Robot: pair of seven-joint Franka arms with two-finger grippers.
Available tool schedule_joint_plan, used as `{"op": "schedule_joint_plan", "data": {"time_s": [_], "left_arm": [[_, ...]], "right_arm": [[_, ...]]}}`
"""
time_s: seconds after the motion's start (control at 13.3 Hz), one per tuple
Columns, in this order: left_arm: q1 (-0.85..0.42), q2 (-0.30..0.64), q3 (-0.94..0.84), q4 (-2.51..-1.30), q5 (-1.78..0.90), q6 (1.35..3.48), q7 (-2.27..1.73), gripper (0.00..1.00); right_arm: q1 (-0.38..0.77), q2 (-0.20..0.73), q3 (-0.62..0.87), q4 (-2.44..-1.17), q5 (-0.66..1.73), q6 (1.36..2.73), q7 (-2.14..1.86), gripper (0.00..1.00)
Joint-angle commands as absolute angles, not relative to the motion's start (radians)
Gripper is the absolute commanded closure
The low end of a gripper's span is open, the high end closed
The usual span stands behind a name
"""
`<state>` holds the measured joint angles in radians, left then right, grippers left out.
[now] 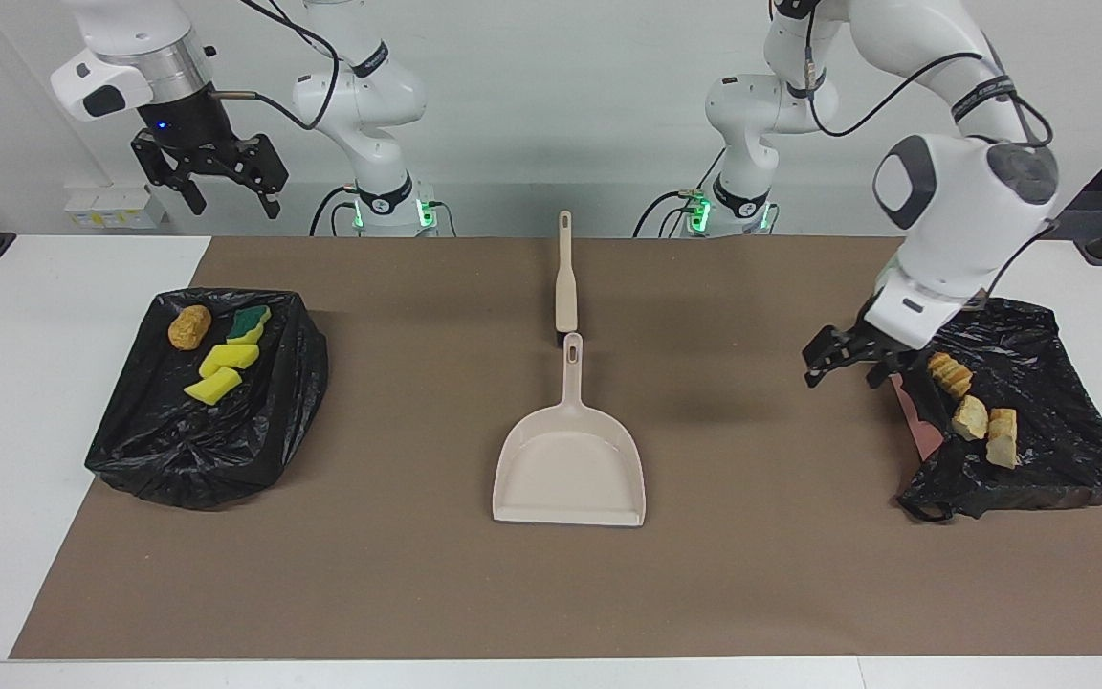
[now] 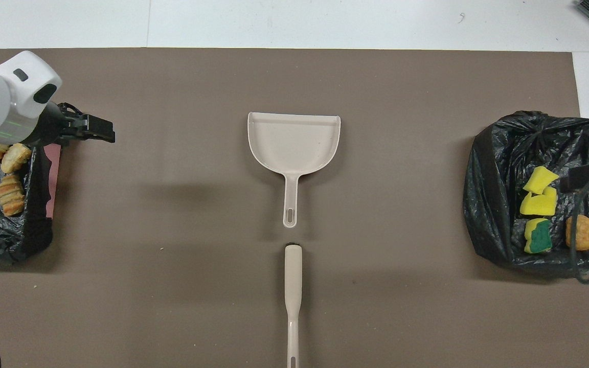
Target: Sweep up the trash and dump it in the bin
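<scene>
Two yellow sponge pieces, a green-and-yellow one and a brown potato-like lump lie in the black-bagged bin at the right arm's end; they also show in the overhead view. Three bread-like chunks lie in the black-bagged bin at the left arm's end. My left gripper is open and empty, low over that bin's inner edge. My right gripper is open and empty, raised high over the other bin.
The beige dustpan lies mid-mat, handle toward the robots. The beige brush lies in line with it, nearer the robots. A brown mat covers the white table. A pink bin wall shows under the left gripper.
</scene>
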<state>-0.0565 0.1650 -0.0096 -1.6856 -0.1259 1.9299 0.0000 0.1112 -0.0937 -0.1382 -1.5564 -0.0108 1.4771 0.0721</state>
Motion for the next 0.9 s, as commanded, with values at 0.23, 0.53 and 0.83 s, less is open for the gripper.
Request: {"op": "schedule_joint_plan", "data": {"time_s": [0.23, 0.53, 0.83], "left_arm": [[0.012, 0.072, 0.018, -1.695, -0.101, 1.836, 0.118, 0.00], [-0.009, 0.019, 0.002, -1.663, -0.002, 1.744, 0.043, 0.00], [0.006, -0.047, -0.002, -1.695, -0.002, 1.689, 0.086, 0.00]], "right_arm": [[0.097, -0.106, -0.130, -1.574, 0.009, 1.489, 0.046, 0.00], [0.097, -0.106, -0.130, -1.574, 0.009, 1.488, 0.046, 0.00], [0.097, -0.106, -0.130, -1.574, 0.009, 1.489, 0.046, 0.00]]}}
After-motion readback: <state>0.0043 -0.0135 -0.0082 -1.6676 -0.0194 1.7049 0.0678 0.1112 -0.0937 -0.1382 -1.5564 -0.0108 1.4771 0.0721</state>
